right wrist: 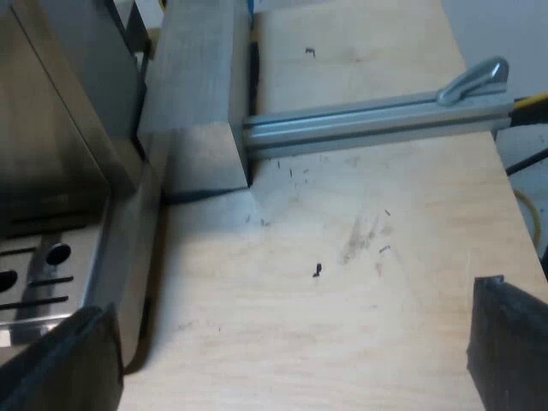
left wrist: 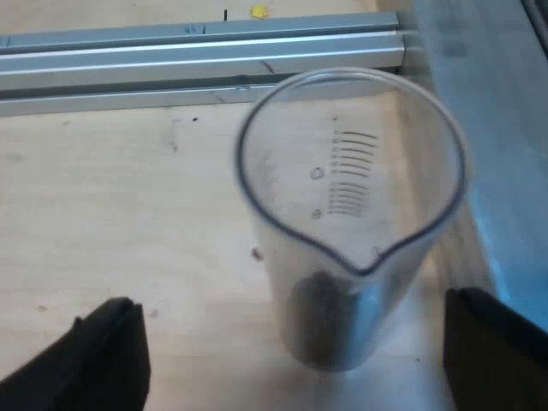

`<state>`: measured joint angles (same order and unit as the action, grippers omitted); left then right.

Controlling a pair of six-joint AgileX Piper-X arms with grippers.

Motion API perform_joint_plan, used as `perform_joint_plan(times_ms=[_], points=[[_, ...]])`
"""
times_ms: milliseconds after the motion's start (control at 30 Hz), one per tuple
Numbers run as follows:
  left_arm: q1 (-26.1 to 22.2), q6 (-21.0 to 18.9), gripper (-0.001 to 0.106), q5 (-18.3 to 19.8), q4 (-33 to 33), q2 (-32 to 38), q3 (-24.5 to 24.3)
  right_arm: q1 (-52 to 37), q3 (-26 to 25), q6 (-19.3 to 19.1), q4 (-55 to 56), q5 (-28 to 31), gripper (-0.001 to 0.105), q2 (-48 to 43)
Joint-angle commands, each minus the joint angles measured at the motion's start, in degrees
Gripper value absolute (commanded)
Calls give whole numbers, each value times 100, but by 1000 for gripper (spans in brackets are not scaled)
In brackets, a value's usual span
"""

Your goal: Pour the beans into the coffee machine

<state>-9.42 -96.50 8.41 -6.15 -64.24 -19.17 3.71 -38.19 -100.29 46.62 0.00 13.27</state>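
plywood table [left wrist: 111, 214] under measuring glass [left wrist: 351, 171], contents unclear; left fingers [left wrist: 103, 351] spread around it; right fingers [right wrist: 64, 360] spread near cut-off machine [right wrist: 51, 171]

A long grey metal rail [left wrist: 197, 51] lies on the wooden table [left wrist: 128, 223], and a second rail [right wrist: 368, 124] with a small lever [right wrist: 473, 79] touches a metal block [right wrist: 201, 103].

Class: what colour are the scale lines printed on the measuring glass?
Dark, nearly black, on the clear measuring glass; the left wrist view shows them best.
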Motion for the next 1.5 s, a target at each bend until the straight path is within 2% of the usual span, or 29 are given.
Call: perform_joint_plan(times_ms=[33,300,633,900,1500], points=[[-76,30,72,91,-166,-31,-2,-5,-194,-18,94,0,82,-37],[-76,39,72,151,-181,-31,-2,-5,-192,-18,94,0,82,-37],[-76,343,72,219,-293,-31,-2,-5,-192,-18,94,0,82,-37],[-76,354,72,219,-453,-109,-2,-5,-192,-18,123,0,82,-37],[-76,397,72,638,-577,-275,-2,-5,-192,-18,123,0,82,-37]])
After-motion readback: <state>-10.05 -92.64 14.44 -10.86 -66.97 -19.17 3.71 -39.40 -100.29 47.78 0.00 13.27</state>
